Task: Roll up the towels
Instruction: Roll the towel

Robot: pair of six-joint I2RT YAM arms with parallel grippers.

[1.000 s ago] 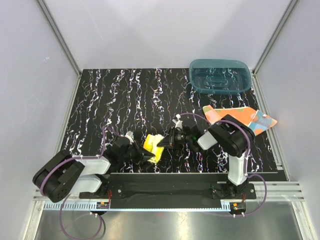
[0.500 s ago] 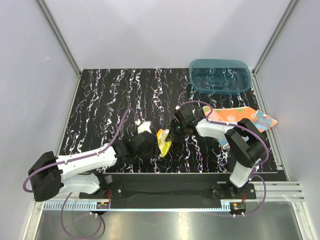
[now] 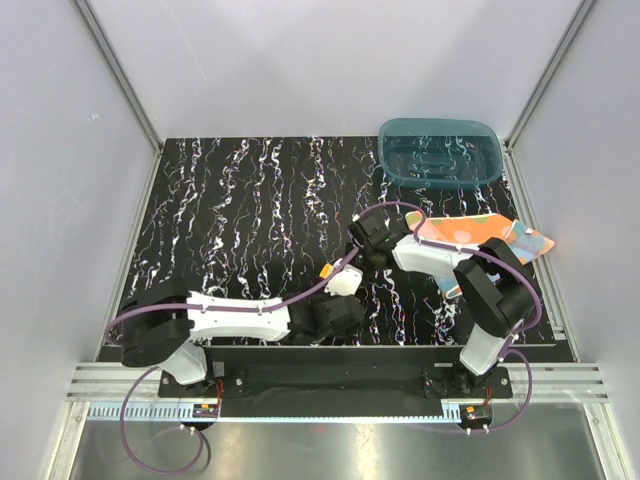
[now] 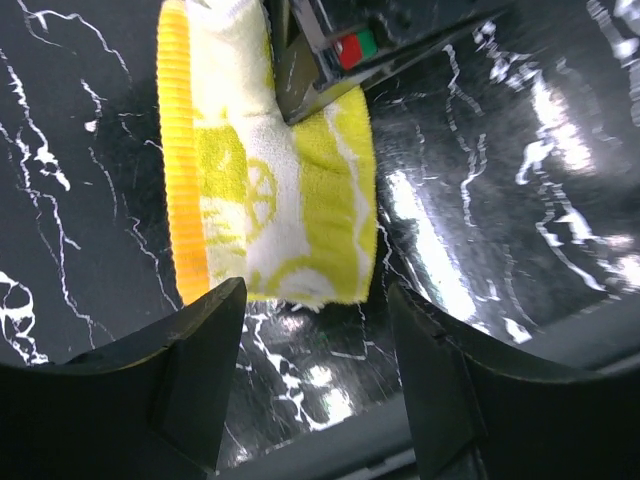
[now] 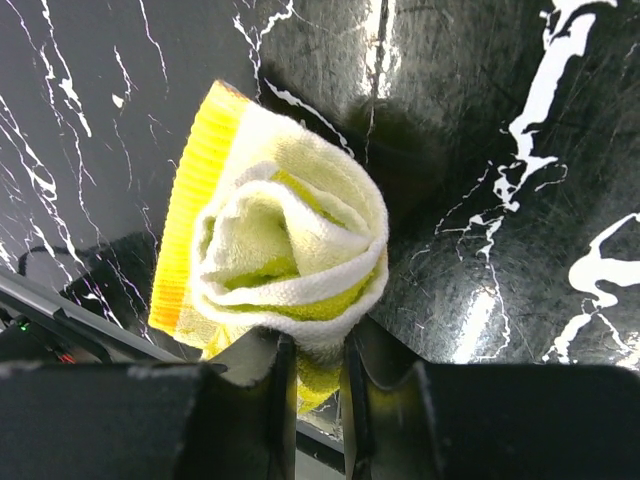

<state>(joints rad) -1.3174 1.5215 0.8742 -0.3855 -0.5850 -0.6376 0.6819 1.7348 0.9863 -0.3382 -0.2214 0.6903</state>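
Observation:
The yellow towel is a rolled bundle on the black marbled table, with my right gripper shut on its lower end. From above only a sliver of this towel shows between the two grippers. My left gripper is open just short of the roll, nothing between its fingers. From above, the left gripper lies near the front edge and the right gripper just behind it. The orange polka-dot towel lies flat at the right, partly under the right arm.
A teal translucent tub stands at the back right corner. The left arm stretches along the table's front edge, close to the black base rail. Grey walls enclose the table on three sides.
My left gripper has opened and let go of the yellow towel, and its arm has swung right along the front edge. The right gripper kept its hold on the roll, shifting slightly to the right.

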